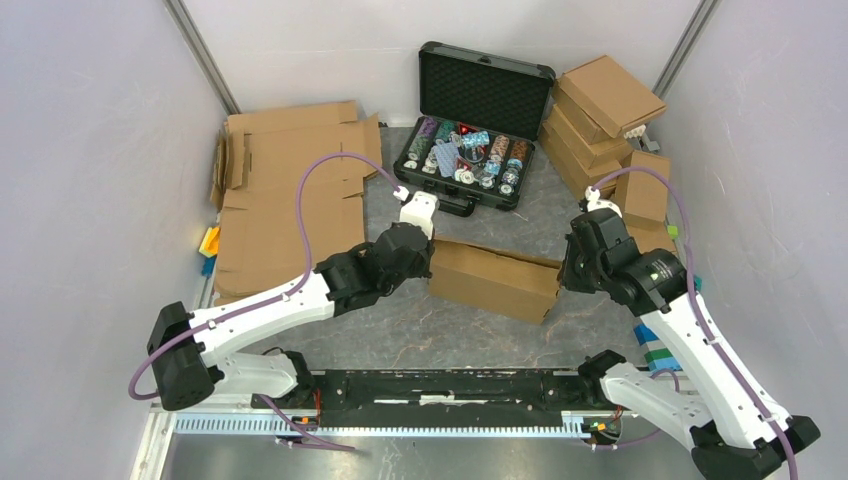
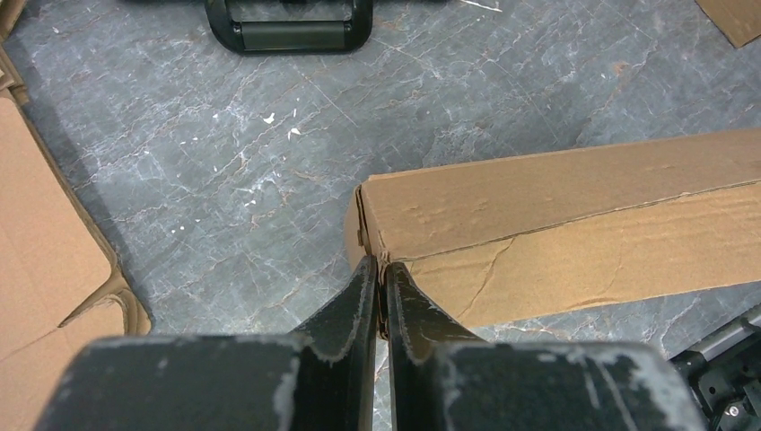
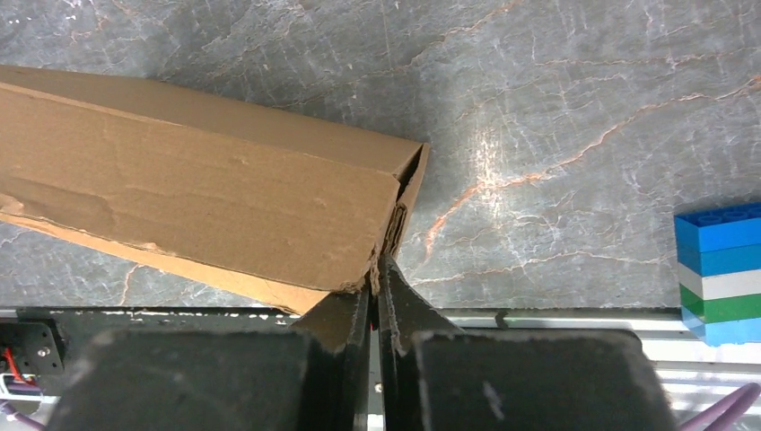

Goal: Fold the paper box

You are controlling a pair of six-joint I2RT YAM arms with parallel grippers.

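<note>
Paper box (image 1: 495,278): left hand (image 2: 380,266), right hand (image 3: 374,271) clamped on opposite ends, arms angled inward

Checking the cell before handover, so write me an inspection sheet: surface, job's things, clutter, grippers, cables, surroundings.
Surface: grey marbled mat, flecked with white scuffs.
Job's things: paper box folded up, held off the mat, centre between the arms.
Clutter: open black case of chips at the back; flat cardboard sheets on the left; stacked folded boxes on the right; toy bricks by the right arm.
Grippers: left gripper shut on the box's left end; right gripper shut on its right end.
Cables: purple cables loop along each arm, clear of the box.
Surroundings: plain white walls.
</note>
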